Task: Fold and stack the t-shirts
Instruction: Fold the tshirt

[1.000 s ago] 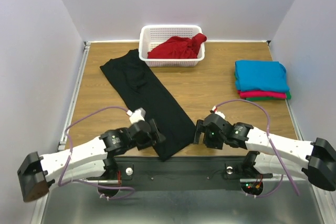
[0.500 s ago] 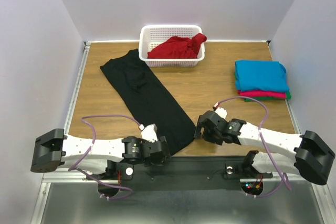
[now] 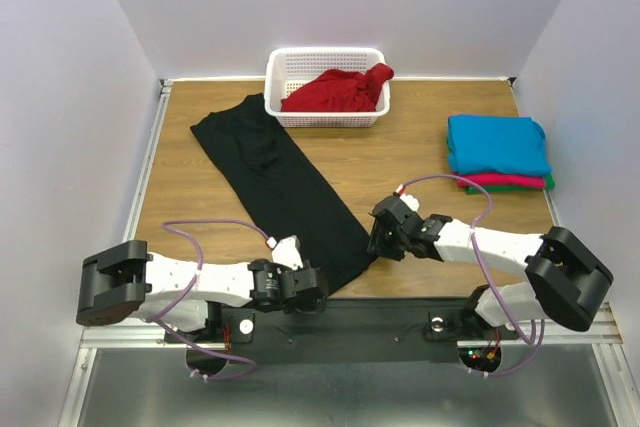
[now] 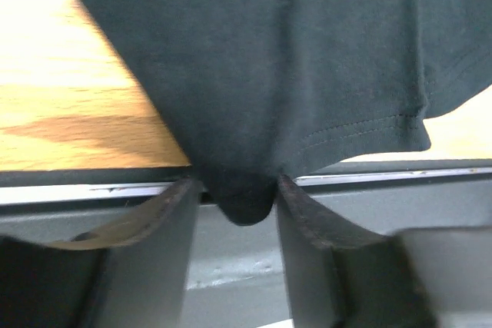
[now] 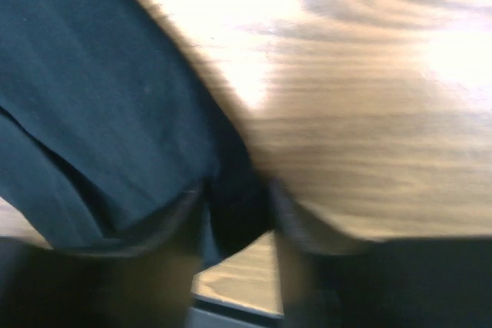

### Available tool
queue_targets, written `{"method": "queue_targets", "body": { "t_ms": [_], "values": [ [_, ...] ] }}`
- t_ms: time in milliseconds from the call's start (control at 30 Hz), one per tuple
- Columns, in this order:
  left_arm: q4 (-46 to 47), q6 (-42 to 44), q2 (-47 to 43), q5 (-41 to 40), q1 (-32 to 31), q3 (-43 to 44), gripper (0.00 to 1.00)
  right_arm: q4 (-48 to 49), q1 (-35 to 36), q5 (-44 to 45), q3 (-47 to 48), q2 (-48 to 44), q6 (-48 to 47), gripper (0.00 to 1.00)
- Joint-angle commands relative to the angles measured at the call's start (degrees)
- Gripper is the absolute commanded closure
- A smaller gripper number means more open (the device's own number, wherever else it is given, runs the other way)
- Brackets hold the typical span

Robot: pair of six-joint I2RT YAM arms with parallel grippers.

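Left claw, low at the table's 6 o'clock edge, has nipped the near corner of the black t-shirt. Its wrist view shows a small tuck of dark cloth squeezed between the two fingers, just over the metal rim. A second ago this claw hung wide open above the shirt's near end; since then the arm has dropped flat along the front edge and the jaws have come together on the hem.

That shirt lies as a long narrow band on the table, from about 11 o'clock down to 6 o'clock. At 12 o'clock the white basket holds the red t-shirt, crumpled and untouched.

Right claw, at roughly 5 o'clock, has likewise reached in from beside the cloth and closed. Its wrist view is blurred, but dark fabric sits between the fingers, so I judge it to be gripping the band's right-hand near edge.

At 3 o'clock the folded pile stands well apart: the turquoise-blue t-shirt on top, a pink-red one and a green one peeking out beneath.

With both near corners now pinched, the likely next step is lifting this end and carrying it toward 11 o'clock to halve the band. Slack hem in either pinch could let a corner slip.
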Motion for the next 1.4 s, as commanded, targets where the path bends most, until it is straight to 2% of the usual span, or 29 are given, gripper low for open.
{"method": "queue_targets", "body": {
  "t_ms": [0,67,100,133,233,400,667,833,967,1067,1100,1233,1367],
  "values": [
    [3.16,-0.04,1.01,0.16,0.65,-2.05,0.65,2.88,-0.44,-2.75,-0.20,1.80,-1.53,0.70],
    [3.07,-0.22,1.45,-0.28,0.74,-1.71,0.98,2.88,-0.52,-3.01,-0.46,1.71,-1.89,0.81],
    [2.99,-0.04,1.63,-0.54,0.83,-1.35,1.00,2.79,-0.52,-3.10,-0.55,1.10,-2.15,0.85],
    [3.42,0.48,1.89,-0.72,0.83,-1.00,1.00,2.79,-0.79,-3.10,-0.73,0.57,-2.50,0.93],
    [3.86,4.61,2.59,-0.37,0.83,1.63,1.00,2.71,-1.31,-3.19,-1.43,-2.85,-3.21,1.00],
    [4.30,8.92,4.52,1.39,-1.35,6.64,1.00,-0.27,-3.24,-3.02,-3.88,-10.85,-3.91,0.99],
    [10.63,12.69,6.90,5.52,-6.64,12.88,1.00,-14.77,-5.45,3.57,-3.28,-24.73,-4.70,1.00],
    [11.69,14.81,7.52,5.26,-6.90,14.91,1.00,-19.18,-5.53,6.82,0.49,-26.33,-5.40,1.00],
    [10.54,14.37,5.06,2.63,-5.76,14.30,1.00,-19.18,-5.53,9.28,4.71,-21.95,-7.42,0.99],
    [10.90,14.11,1.55,2.88,-1.90,10.71,1.00,-18.66,-5.53,9.73,10.25,-16.06,-9.09,1.00],
    [10.11,14.54,-2.72,2.10,2.98,8.43,1.00,-15.69,-5.53,8.68,15.31,-9.69,-11.62,1.00],
    [7.83,15.42,-7.41,-0.71,7.06,7.71,1.00,-12.86,-5.53,6.92,22.27,-2.09,-13.49,1.00],
    [3.70,17.35,-13.38,-2.83,14.52,6.83,1.00,-9.78,-5.45,5.07,30.61,5.91,-16.29,1.00]
  ]
}}
